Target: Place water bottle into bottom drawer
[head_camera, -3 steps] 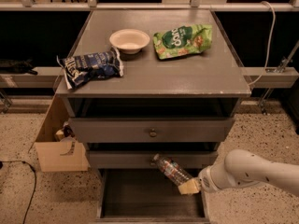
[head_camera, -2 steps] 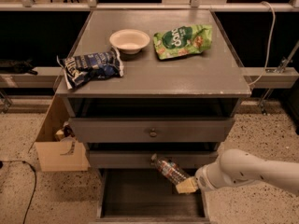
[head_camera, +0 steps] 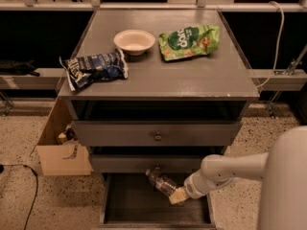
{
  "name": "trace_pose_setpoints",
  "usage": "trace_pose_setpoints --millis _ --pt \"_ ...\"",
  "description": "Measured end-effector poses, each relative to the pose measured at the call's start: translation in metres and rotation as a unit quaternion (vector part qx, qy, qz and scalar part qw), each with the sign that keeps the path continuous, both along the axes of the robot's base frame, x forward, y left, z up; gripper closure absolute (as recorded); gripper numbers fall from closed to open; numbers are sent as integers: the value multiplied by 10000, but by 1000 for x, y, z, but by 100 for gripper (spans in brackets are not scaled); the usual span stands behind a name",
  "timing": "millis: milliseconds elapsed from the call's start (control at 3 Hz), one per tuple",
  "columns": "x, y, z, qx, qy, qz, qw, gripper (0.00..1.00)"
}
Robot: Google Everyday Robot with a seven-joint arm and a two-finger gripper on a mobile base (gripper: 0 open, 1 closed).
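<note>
The water bottle (head_camera: 161, 183) is a small clear ribbed bottle, tilted with its far end up toward the middle drawer's knob. It hangs over the open bottom drawer (head_camera: 109, 206), a shallow tray with a dark floor pulled out at the base of the cabinet. My gripper (head_camera: 176, 196), on the white arm reaching in from the right, is shut on the bottle's lower right end, above the drawer's right half.
On the cabinet top (head_camera: 163, 75) lie a blue chip bag (head_camera: 93, 69), a white bowl (head_camera: 134, 40) and a green chip bag (head_camera: 188, 41). Two closed grey drawers with brass knobs (head_camera: 157, 137) sit above. An open cardboard box (head_camera: 61, 147) stands on the floor at the left.
The arm and the bottle have shifted slightly to the left over the open drawer. Nothing else has moved.
</note>
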State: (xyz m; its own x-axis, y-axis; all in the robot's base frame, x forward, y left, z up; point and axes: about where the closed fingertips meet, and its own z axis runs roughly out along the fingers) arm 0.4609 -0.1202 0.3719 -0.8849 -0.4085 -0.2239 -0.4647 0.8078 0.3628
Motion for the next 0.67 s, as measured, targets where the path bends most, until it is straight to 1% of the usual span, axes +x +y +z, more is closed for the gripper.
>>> trace_pose_setpoints --millis 333,667 --pt "-3 9 -47 -27 254 -31 9997 100" --pt "-4 10 -47 -25 255 -28 9997 100"
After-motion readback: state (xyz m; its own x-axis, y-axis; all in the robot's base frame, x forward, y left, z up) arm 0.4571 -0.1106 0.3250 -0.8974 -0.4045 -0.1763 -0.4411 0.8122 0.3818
